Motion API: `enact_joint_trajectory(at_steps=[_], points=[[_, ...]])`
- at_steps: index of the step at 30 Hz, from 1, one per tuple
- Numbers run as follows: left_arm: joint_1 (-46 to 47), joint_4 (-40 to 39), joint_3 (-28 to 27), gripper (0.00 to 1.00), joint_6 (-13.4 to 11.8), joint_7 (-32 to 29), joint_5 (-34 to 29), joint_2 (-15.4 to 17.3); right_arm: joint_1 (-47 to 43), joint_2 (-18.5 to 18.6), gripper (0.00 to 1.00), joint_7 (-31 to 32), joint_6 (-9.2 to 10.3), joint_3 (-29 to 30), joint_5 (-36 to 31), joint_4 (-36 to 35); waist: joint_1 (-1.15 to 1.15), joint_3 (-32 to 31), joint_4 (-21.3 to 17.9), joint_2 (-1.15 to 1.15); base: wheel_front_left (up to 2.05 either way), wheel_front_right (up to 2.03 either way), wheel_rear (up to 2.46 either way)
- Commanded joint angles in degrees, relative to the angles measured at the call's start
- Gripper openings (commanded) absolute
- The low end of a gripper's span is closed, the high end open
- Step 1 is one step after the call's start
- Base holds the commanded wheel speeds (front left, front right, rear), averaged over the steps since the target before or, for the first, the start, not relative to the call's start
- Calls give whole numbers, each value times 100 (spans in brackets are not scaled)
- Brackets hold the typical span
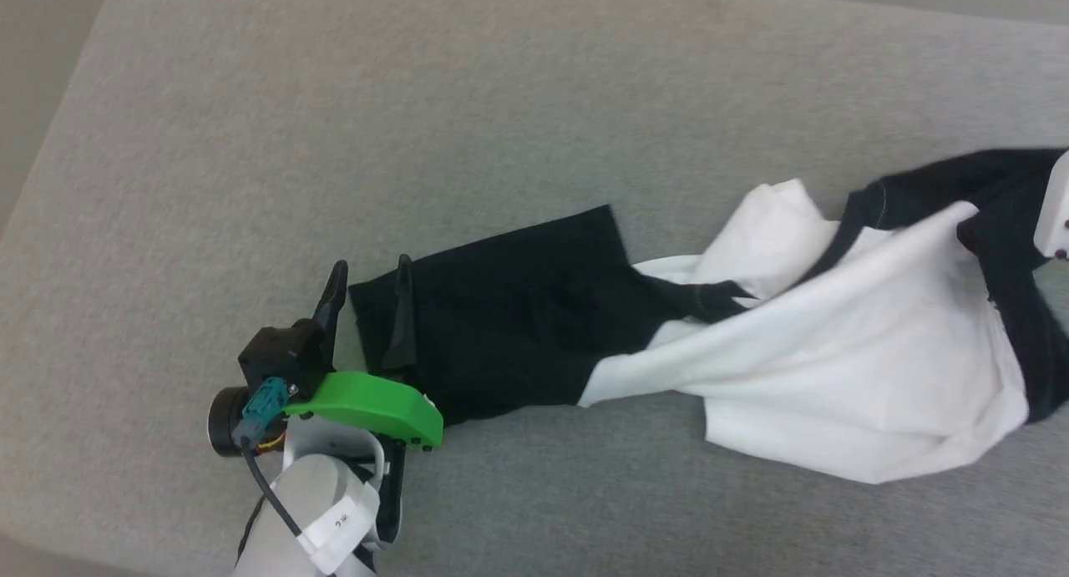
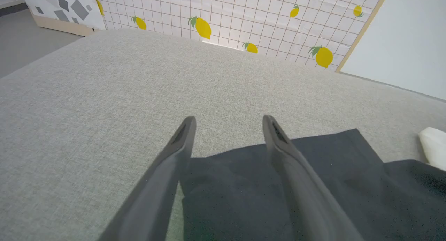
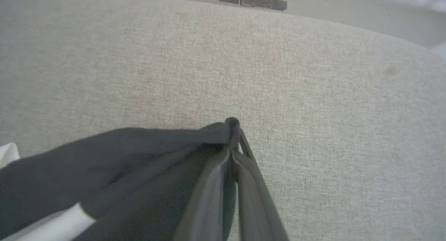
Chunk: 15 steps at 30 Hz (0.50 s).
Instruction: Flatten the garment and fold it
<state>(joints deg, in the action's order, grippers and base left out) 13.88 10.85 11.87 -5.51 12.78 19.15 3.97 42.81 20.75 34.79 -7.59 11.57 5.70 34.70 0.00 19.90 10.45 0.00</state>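
At the left, your left gripper (image 1: 372, 270) is standing wide open and gripping nothing, one finger lying over the cuff end of the black sleeve (image 1: 518, 310), the other just off it above the grey cushion (image 1: 334, 101). Across the middle, the garment (image 1: 835, 351) is lying stretched and rumpled. At the right, your right gripper (image 3: 232, 126) is pinching the garment's black cloth, jaws closed tight on it
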Motion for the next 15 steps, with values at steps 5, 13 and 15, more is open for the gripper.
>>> enact_joint_trajectory(at_steps=[5, 13, 15], points=[[131, 59, 11, 100, 21, 99, -12, 10, 118, -96, 100, 95, 10, 188, -240, 345, 0, 178, 204, 0, 0, 0, 0], [17, -96, 111, 100, 188, -32, -73, 300, -768, -216, 100, -721, 10, 196, 75, -843, 0, -273, -380, 0, 0, 0, 0], [5, -165, 191, 100, 275, -153, -95, 387, -1139, -301, 100, -1081, 10, 196, 155, -1332, 0, -357, -542, 0, 0, 0, 0]])
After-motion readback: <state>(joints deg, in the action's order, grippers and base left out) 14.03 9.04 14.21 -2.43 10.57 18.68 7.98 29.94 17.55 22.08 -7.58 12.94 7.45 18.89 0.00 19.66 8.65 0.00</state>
